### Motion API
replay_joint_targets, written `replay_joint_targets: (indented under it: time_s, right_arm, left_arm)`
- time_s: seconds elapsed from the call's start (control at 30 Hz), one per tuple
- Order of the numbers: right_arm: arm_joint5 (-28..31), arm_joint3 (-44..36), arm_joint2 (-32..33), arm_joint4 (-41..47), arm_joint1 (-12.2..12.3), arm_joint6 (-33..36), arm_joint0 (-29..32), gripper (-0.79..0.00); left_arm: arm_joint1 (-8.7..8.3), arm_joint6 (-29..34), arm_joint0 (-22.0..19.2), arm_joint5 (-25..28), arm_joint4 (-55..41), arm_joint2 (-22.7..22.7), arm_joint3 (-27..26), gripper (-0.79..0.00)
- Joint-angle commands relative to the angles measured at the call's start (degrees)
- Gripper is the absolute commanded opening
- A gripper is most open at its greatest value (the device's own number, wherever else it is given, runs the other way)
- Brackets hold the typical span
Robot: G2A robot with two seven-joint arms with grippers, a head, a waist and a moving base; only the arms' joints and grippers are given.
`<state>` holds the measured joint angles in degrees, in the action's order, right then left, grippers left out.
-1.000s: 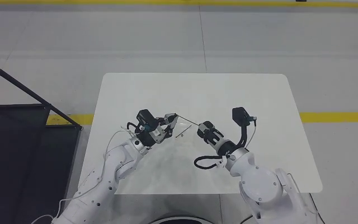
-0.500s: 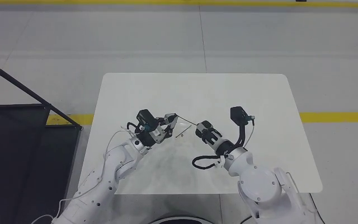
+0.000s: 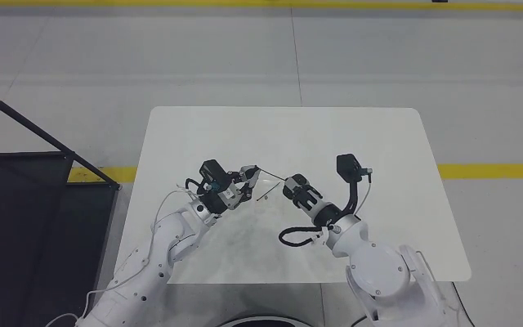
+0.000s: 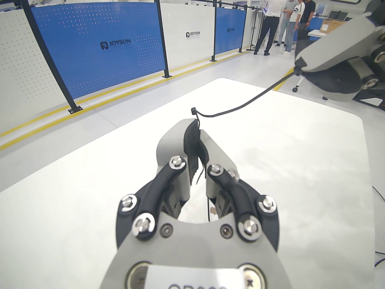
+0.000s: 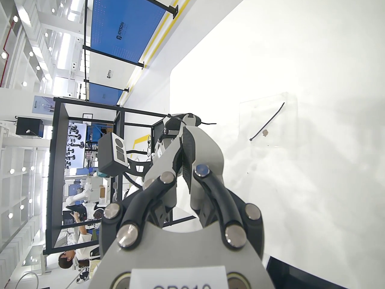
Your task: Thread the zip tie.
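A thin black zip tie (image 3: 271,175) spans the short gap between my two grippers above the white table (image 3: 368,139). My left gripper (image 3: 248,174) is shut on the zip tie just below its small square head (image 4: 193,110). From the head, the strap (image 4: 237,108) curves out to my right gripper (image 4: 300,65), which is shut on the tail end. In the right wrist view, my right gripper (image 5: 184,132) has its fingers pressed together. The left gripper (image 5: 180,120) sits just beyond it, with the zip tie head (image 5: 210,123) sticking out.
A second black zip tie (image 3: 265,194) lies flat on the table under the grippers, on a clear sheet (image 5: 288,97). The black wrist camera (image 3: 350,169) of the right arm stands beside its gripper. Black railings and people stand far off the table.
My right gripper has edged slightly toward the left gripper, shortening the gap. The left arm has kept still.
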<state>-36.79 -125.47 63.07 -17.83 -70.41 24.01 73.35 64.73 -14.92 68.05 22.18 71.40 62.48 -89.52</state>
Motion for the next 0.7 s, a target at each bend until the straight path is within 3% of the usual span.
replay_joint_targets:
  time_s: [0.0,0.67]
  right_arm:
    - [0.2,-0.1,-0.1,0.3,-0.1,-0.4,0.0,-0.785]
    - [4.7,-0.4,-0.6,3.1,-1.1,-4.6,1.4,-0.785]
  left_arm:
    - [0.00,0.0,0.0,0.0,0.0,0.0,0.0,-0.785]
    - [0.00,0.0,0.0,0.0,0.0,0.0,0.0,-0.785]
